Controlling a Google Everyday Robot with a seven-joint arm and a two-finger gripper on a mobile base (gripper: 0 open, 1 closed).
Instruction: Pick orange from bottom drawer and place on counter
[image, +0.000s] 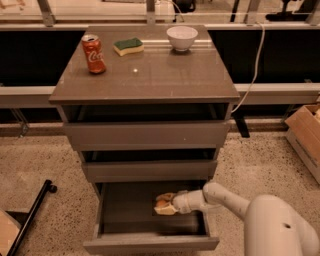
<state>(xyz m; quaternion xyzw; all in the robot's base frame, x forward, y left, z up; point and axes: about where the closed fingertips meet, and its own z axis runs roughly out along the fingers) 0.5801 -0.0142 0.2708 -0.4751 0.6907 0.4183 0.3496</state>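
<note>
Down inside the open bottom drawer (150, 244), right of its middle, your gripper (164, 203) has both fingers closed around the orange (160, 203), a small, round, dull orange fruit, mostly hidden between them.

The small round orange (161, 203) sits inside the bottom drawer (150, 244), right of its middle, clasped by the gripper (164, 204) reaching in from the right. The grey drawer is pulled out. The glossy grey-brown counter (160, 80) tops the cabinet.
</note>
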